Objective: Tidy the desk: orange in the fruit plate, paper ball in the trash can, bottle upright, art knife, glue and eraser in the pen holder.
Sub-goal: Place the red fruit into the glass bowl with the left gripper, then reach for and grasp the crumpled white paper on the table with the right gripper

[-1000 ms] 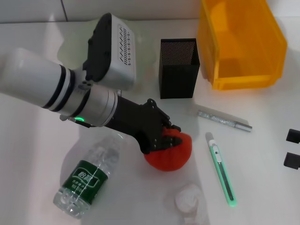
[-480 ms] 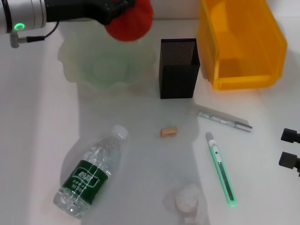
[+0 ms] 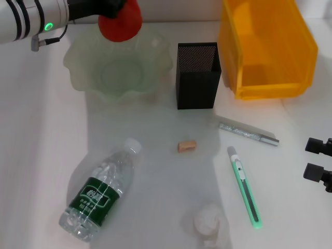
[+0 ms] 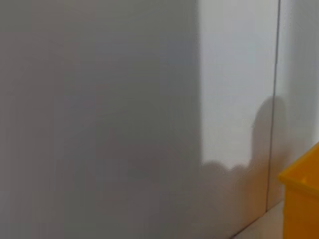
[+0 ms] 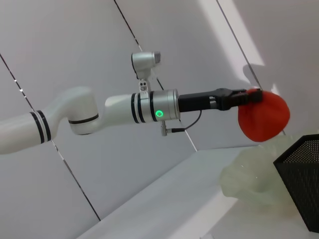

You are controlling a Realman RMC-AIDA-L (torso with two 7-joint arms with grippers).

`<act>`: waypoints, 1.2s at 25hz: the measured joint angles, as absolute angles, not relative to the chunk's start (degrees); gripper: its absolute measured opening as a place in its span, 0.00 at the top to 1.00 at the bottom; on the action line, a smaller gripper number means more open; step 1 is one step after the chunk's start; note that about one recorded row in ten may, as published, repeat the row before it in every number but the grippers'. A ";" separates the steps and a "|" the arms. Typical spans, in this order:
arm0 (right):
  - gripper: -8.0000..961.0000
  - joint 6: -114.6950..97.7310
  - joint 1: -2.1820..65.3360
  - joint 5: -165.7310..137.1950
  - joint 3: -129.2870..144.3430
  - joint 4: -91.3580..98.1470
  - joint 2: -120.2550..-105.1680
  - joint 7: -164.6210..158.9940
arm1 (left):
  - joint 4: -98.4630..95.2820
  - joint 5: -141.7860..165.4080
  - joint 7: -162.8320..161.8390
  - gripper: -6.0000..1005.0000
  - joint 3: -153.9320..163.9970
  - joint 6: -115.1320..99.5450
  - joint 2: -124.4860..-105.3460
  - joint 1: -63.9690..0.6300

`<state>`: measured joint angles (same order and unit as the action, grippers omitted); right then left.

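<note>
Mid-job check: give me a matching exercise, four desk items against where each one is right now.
Items:
1. red-orange round fruit
2. clear plastic water bottle with green label
3. white crumpled paper ball
4. green-handled art knife

Places:
A. lying on its side, desk front left
B. held by the left tool above the pale green fruit plate
C. flat on the desk, right side
D. front edge, centre-right

Pairs: 1-B, 2-A, 3-D, 4-C

The left gripper (image 3: pixel 111 8), closed on the orange (image 3: pixel 120 22), now hangs above the back rim of the fruit plate (image 3: pixel 78 72) near the desk's far left corner; a second ago it gripped the orange down beside the bottle (image 3: pixel 99 190), and half a second ago it was further right. The eraser (image 3: pixel 187 146) lies uncovered. The right gripper (image 3: pixel 319 163) reaches slightly further in from the right edge.
</note>
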<state>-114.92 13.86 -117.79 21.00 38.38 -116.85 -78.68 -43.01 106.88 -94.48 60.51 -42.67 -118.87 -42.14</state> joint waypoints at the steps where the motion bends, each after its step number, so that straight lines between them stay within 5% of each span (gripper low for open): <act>1: 0.14 -114.88 13.93 -117.79 21.00 38.20 -116.88 -78.59 | -42.87 106.87 -94.48 0.83 60.91 -42.11 -118.89 -41.97; 3: 0.14 -114.76 14.02 -117.79 21.00 37.77 -116.89 -78.23 | -42.71 106.77 -94.48 0.83 61.38 -41.30 -118.89 -41.53; 17: 0.14 -114.65 14.61 -117.65 20.77 37.26 -116.82 -77.97 | -51.87 96.22 -93.45 0.35 60.11 -56.07 -117.99 -31.95; 21: 0.14 -116.66 14.97 -117.45 19.52 37.64 -115.85 -78.52 | -53.40 94.87 -91.91 0.24 56.32 -75.85 -115.19 -28.81; 26: 0.14 -122.36 16.45 -116.38 19.10 41.33 -113.01 -82.42 | -46.96 99.42 -88.66 0.16 53.03 -99.04 -108.96 -27.79; 30: 0.15 -124.58 18.36 -116.64 21.40 54.64 -112.78 -91.90 | -46.48 104.82 -87.94 0.15 50.14 -104.30 -108.48 -26.27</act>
<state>-124.58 18.36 -116.64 21.40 54.64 -112.78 -91.90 -46.48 104.82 -87.94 50.14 -104.30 -108.48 -26.27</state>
